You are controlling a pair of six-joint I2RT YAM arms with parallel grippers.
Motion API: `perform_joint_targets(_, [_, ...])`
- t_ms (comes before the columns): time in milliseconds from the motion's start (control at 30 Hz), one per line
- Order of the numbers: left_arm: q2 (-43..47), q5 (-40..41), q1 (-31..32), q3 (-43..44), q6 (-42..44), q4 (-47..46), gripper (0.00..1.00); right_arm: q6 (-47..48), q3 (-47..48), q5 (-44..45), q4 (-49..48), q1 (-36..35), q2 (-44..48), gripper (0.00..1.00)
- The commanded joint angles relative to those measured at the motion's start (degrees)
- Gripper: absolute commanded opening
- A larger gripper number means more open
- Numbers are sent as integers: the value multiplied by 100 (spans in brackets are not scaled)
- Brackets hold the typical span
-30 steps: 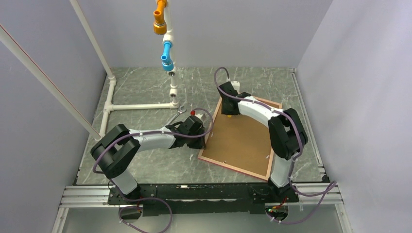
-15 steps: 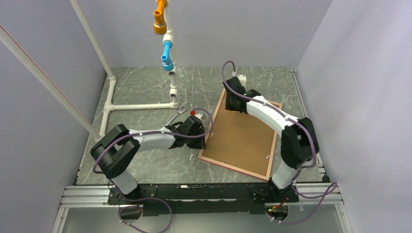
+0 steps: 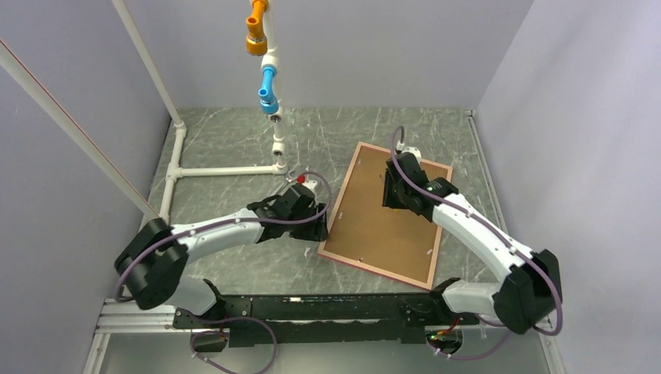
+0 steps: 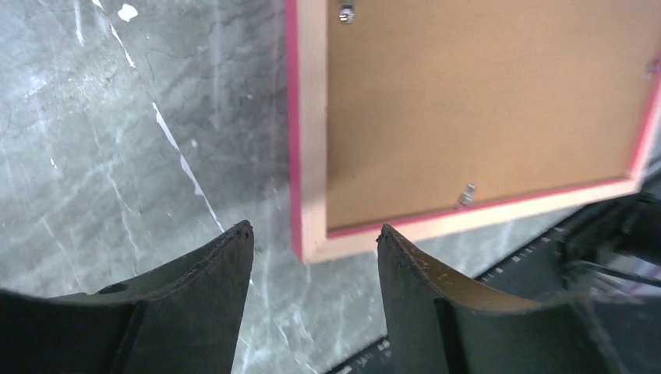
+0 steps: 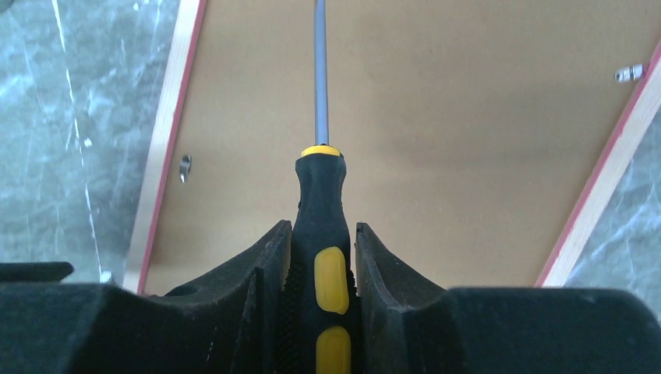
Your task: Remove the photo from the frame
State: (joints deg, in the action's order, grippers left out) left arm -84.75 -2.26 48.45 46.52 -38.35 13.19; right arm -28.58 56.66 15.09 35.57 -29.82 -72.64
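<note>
The frame [image 3: 366,226] lies face down on the table with its brown board back up inside a pink-red border. The photo is hidden under the board. My left gripper [image 3: 319,226] hovers at the frame's near left corner [image 4: 308,249]. That gripper [image 4: 316,234] is open, with nothing between its fingers. My right gripper [image 3: 394,191] is above the board's far half, shut on a screwdriver with a black and yellow handle [image 5: 323,234]. The grey shaft [image 5: 319,70] points out over the board [image 5: 468,140]. Small metal clips [image 5: 185,167] sit along the frame's inner edge.
A white pipe structure [image 3: 226,169] lies on the table at the far left. An upright pipe with orange and blue fittings [image 3: 265,47] rises behind it. A metal wrench [image 3: 290,178] lies by the left wrist. An aluminium rail [image 3: 312,308] runs along the near edge.
My left gripper's jaws have opened and that arm has stretched out higher. My right gripper has carried the screwdriver from the frame's far left edge back over the board.
</note>
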Motion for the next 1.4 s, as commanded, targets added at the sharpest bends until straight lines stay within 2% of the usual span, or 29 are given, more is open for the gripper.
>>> perform_joint_targets(0, [716,-298,21,-65,-503,478,64,-119,-251,-219,240,-24,763,0])
perform_joint_targets(200, [1300,-714,26,-712,-2411,488,62,-93,-436,-326,401,-22,1260,0])
perform_joint_targets(400, [1180,-1283,155,-1193,-4411,-93,64,-19,-437,-389,347,-21,1373,0])
perform_joint_targets(600, [750,-1052,493,-949,-5536,226,67,13,-497,-371,387,-26,1560,0])
perform_joint_targets(700, [656,-815,605,-1010,-6224,246,74,4,-586,-453,374,-24,1760,0])
perform_joint_targets(833, [487,-474,655,-898,-6776,346,74,10,-730,-537,380,-22,1979,0])
perform_joint_targets(1133, [-163,66,671,-6,-7331,1173,69,112,-846,-803,345,-26,2227,0])
perform_joint_targets(1267, [-446,150,728,413,-7607,1873,59,174,-897,-873,298,-23,2272,0])
perform_joint_targets(1367, [-658,184,798,557,-7739,2010,54,204,-920,-950,258,-23,2302,0])
